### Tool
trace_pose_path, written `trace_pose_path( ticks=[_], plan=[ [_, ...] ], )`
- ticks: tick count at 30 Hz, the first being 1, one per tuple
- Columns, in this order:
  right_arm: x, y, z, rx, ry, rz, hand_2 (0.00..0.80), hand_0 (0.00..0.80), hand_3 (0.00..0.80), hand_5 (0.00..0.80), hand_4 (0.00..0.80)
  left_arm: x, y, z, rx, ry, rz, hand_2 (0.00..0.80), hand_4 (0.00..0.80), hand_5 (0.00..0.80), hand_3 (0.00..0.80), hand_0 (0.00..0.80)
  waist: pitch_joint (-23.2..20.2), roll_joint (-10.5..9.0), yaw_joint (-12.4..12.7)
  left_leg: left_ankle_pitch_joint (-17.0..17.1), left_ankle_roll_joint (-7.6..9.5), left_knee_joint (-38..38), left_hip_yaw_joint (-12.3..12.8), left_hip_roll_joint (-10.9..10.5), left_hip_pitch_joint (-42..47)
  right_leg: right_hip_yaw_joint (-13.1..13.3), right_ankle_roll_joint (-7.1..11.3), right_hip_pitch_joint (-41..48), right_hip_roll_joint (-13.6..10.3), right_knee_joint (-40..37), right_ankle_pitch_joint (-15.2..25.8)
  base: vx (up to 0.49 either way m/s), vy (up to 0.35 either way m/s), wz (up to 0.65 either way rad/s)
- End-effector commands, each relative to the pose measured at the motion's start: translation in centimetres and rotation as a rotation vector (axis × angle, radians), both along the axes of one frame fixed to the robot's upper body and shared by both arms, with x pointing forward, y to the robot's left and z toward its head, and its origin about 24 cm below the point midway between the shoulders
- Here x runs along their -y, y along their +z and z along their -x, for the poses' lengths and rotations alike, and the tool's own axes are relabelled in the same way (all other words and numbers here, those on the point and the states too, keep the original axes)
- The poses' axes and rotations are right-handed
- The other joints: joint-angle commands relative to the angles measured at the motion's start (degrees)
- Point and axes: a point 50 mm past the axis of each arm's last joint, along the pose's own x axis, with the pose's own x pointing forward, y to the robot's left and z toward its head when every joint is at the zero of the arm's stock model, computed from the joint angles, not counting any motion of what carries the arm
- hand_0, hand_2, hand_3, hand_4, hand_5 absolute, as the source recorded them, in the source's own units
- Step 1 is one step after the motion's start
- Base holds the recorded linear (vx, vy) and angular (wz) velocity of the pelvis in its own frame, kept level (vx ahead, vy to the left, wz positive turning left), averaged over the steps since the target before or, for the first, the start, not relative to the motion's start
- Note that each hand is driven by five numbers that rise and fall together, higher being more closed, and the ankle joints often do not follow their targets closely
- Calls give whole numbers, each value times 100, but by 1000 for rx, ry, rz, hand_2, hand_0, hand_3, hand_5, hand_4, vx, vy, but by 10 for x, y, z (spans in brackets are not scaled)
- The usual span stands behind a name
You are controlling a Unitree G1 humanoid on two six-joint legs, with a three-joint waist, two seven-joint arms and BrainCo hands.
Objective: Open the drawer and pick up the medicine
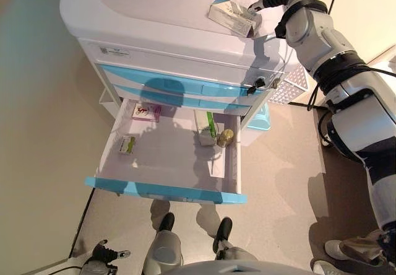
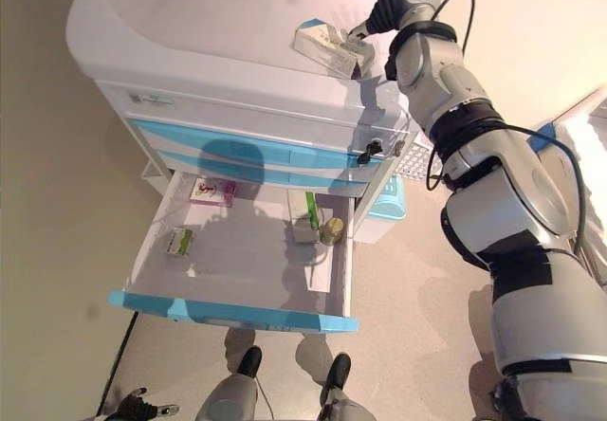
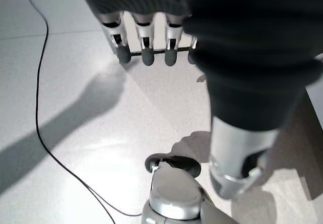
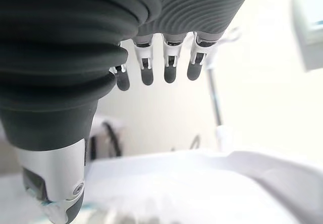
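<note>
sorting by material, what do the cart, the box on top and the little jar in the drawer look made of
Cart: likely moulded plastic, glossy white with rounded edges. Box: seemingly cardboard, flat printed faces with sharp folds. Jar: unclear, perhaps glass or plastic with a shiny yellowish cap.

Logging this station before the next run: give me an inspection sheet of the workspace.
Surface: white cart top carries a medicine box.
Job's things: drawer pulled open; holds a pink box, a small green box, a green-white box, a gold-capped bottle.
Clutter: white basket on the cart's side.
Hands: right hand open above the cart top; left hand open, low over the floor.
Cables: thin black one on the floor, black ones along the right arm.
Surroundings: pale floor.
</note>
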Motion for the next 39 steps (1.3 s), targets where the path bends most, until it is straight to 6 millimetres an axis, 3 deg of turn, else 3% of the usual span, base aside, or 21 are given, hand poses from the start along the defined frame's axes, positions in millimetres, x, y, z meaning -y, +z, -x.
trace_pose_path(
  ticks=[1, 10, 17, 24, 30, 31, 33, 36, 37, 39],
  plan=[
    [21, 10, 4, 46, -30, -87, 0, 0, 0, 0, 0, -10, 1, 13, -70, -11, -31, 0, 0, 0, 0, 0, -206, -20, -134, 402, 314, -616, -30, -303, 41, 53, 579, 439, -86, 164, -407, 0, 0, 0],
    [57, -11, 8, 35, -48, -279, 0, 0, 0, 0, 0, 1, -4, 15, -79, -26, 0, 0, 0, 0, 0, 0, -454, 221, -404, 415, 301, -777, 168, -260, 334, 119, 577, 623, -64, 105, -420, 4, 5, -11],
    [90, -37, 14, 26, -92, -412, 0, 0, 0, 0, 0, 12, -5, 2, -33, -66, 30, 0, 0, 0, 0, 0, -575, 367, -596, 392, 287, -819, 304, -217, 491, 192, 570, 725, -41, 90, -451, 8, -4, -14],
    [127, -83, 27, -23, -167, -541, 0, 0, 0, 0, 0, 27, -6, -12, 23, -130, 73, 0, 0, 0, 0, 0, -661, 559, -803, 376, 280, -863, 438, -184, 620, 275, 565, 781, -37, 79, -476, 5, -6, -8],
    [132, -131, 35, -97, -176, -637, 0, 0, 0, 0, 0, 41, -4, -27, 80, -176, 104, 0, 0, 0, 0, 0, -678, 676, -922, 354, 276, -891, 533, -170, 700, 323, 564, 826, -41, 72, -494, 3, -4, -12],
    [132, -132, 36, -98, -177, -638, 0, 0, 0, 0, 0, 40, -4, -27, 79, -176, 103, 0, 0, 0, 0, 0, -682, 669, -917, 353, 276, -892, 533, -170, 703, 323, 564, 829, -41, 71, -495, 4, -9, -6],
    [138, -162, 45, -153, -204, -682, 0, 0, 0, 0, 0, 45, -2, -36, 115, -191, 120, 0, 0, 0, 0, 0, -676, 729, -983, 340, 284, -890, 551, -178, 729, 349, 561, 843, -38, 80, -507, 0, 0, 0],
    [139, -181, 51, -192, -218, -705, 0, 0, 0, 0, 0, 48, -1, -40, 133, -205, 125, 0, 0, 0, 0, 0, -676, 759, -1022, 327, 289, -889, 565, -179, 758, 355, 560, 861, -41, 82, -515, 3, -1, -2],
    [143, -203, 60, -240, -248, -723, 0, 0, 0, 0, 0, 50, 0, -43, 141, -213, 129, 0, 0, 0, 0, 0, -679, 789, -1058, 316, 296, -896, 582, -179, 795, 375, 557, 885, -38, 78, -528, 11, -2, -5],
    [146, -220, 67, -277, -274, -738, 0, 0, 0, 0, 0, 51, 0, -44, 139, -222, 128, 0, 0, 0, 0, 0, -677, 823, -1087, 306, 301, -900, 601, -180, 819, 377, 559, 901, -42, 81, -539, 4, 1, -2]
  ],
)
